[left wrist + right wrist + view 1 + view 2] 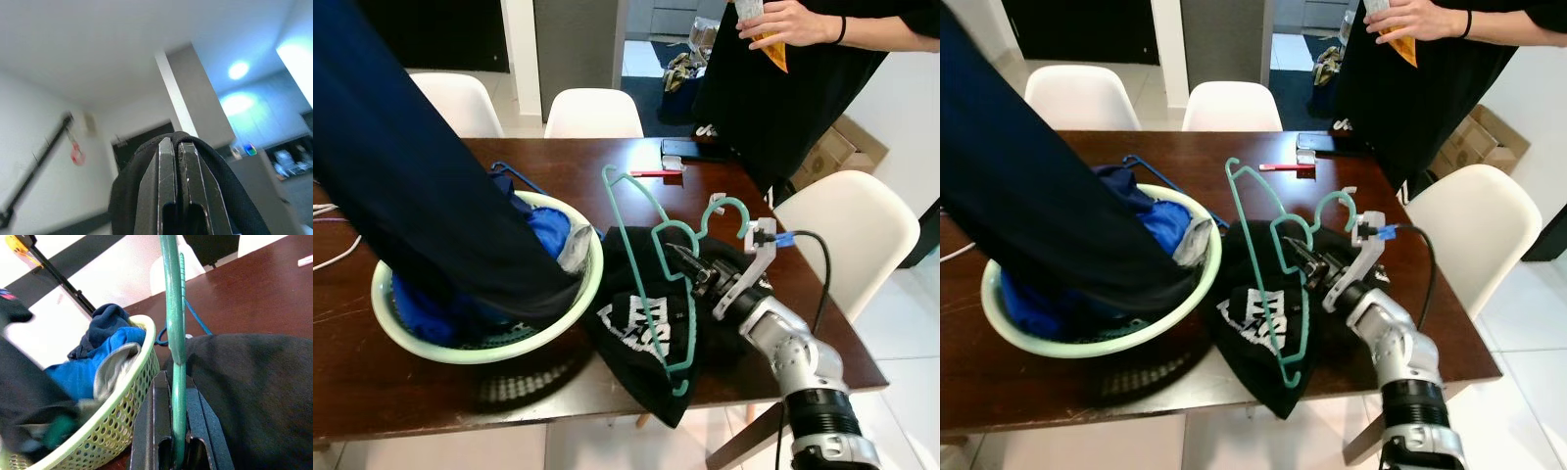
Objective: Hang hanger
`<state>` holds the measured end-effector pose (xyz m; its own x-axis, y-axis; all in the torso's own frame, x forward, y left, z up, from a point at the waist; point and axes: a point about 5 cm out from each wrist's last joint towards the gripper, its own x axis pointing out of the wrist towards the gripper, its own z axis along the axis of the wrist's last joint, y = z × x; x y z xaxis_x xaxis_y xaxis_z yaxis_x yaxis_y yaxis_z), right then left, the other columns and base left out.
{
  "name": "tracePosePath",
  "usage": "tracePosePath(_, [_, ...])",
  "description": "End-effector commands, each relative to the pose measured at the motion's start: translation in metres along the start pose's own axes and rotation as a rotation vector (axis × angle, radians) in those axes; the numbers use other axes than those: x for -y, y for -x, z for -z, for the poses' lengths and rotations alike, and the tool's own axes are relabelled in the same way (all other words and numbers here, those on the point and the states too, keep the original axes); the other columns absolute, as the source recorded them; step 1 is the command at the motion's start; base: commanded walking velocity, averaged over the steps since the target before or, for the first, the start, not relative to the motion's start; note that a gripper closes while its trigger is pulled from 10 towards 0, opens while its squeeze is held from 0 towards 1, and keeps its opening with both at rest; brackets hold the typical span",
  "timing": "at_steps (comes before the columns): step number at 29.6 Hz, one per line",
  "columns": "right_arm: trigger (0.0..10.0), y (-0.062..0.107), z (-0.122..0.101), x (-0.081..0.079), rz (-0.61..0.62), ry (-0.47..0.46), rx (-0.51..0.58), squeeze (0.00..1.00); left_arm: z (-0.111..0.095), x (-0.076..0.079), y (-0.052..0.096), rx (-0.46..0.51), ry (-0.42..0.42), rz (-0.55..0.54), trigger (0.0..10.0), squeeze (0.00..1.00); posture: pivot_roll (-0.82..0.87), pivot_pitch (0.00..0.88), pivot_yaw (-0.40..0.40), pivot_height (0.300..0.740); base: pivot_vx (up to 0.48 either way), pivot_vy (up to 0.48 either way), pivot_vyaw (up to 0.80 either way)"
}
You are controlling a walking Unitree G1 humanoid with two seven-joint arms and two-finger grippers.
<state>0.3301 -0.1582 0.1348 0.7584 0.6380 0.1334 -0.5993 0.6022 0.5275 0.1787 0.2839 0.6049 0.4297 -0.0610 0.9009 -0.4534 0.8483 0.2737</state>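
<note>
Right gripper [690,269] clamped on green hanger [646,284] near its hook, the frame's long axis slanting from 11 to 5 o'clock over the black shirt [636,328] on the table [607,157]; left gripper [177,171] pinched on dark cloth.

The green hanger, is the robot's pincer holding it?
Yes, the right pincer is shut on the green hanger, its bar between the fingers.

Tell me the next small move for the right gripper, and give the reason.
Probably lift the green hanger straight up a little. The right gripper is shut on its bar, and the hanger's lower end lies against the black garment on the table, so raising it first should free it before any carrying.
</note>
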Motion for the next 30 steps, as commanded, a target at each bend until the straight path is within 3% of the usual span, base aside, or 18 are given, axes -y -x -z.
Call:
tracePosePath(1, [10.0,-0.001,-0.001,0.001,-0.002,-0.003,0.01,0.0,-0.009,-0.007,-0.003,0.025,-0.06,-0.017,10.0,0.0,0.15,0.0,-0.03,0.74,0.0,0.0,0.0])
tracePosePath(6, [10.0,0.0,0.0,0.002,0.001,-0.006,0.014,0.0,-0.023,-0.015,-0.014,0.053,-0.138,-0.069,10.0,0.0,0.15,0.0,-0.027,0.74,0.0,0.0,0.0])
tracePosePath(8, [10.0,0.001,0.001,0.003,0.003,-0.01,0.017,0.0,-0.033,-0.039,-0.015,0.05,-0.268,-0.201,10.0,0.0,0.16,0.0,-0.025,0.74,0.0,0.0,0.0])
tracePosePath(10, [10.0,0.001,0.001,0.003,0.003,-0.011,0.017,0.0,-0.034,-0.044,-0.014,0.049,-0.292,-0.224,10.0,0.0,0.16,0.0,-0.025,0.74,0.0,0.0,0.0])
tracePosePath(14, [10.0,0.002,0.001,0.004,0.002,-0.016,0.014,0.0,-0.049,-0.086,-0.001,0.023,-0.458,-0.427,10.0,0.0,0.17,0.0,-0.033,0.74,0.0,0.0,0.0])
tracePosePath(17, [10.0,0.003,0.001,0.005,0.003,-0.015,0.011,0.0,-0.058,-0.098,0.0,0.02,-0.52,-0.476,10.0,0.0,0.18,0.0,-0.041,0.74,0.0,0.0,0.0])
tracePosePath(23, [10.0,0.005,0.002,0.008,0.01,-0.02,0.009,0.0,-0.073,-0.111,0.001,0.017,-0.592,-0.534,10.0,0.0,0.21,0.0,-0.05,0.74,0.0,0.0,0.0])
tracePosePath(24, [10.0,0.005,0.002,0.009,0.014,-0.026,0.01,0.0,-0.08,-0.113,0.0,0.016,-0.634,-0.557,10.0,0.0,0.22,0.0,-0.052,0.74,0.0,0.0,0.0])
tracePosePath(29, [10.0,0.004,0.002,0.01,0.015,-0.029,0.011,0.0,-0.087,-0.113,-0.003,0.017,-0.662,-0.567,10.0,0.0,0.23,0.0,-0.052,0.74,0.0,0.0,0.0])
tracePosePath(30, [10.0,0.003,0.004,0.01,0.016,-0.031,0.009,0.0,-0.088,-0.107,-0.009,0.024,-0.668,-0.547,10.0,0.0,0.23,0.0,-0.051,0.74,0.0,0.0,0.0])
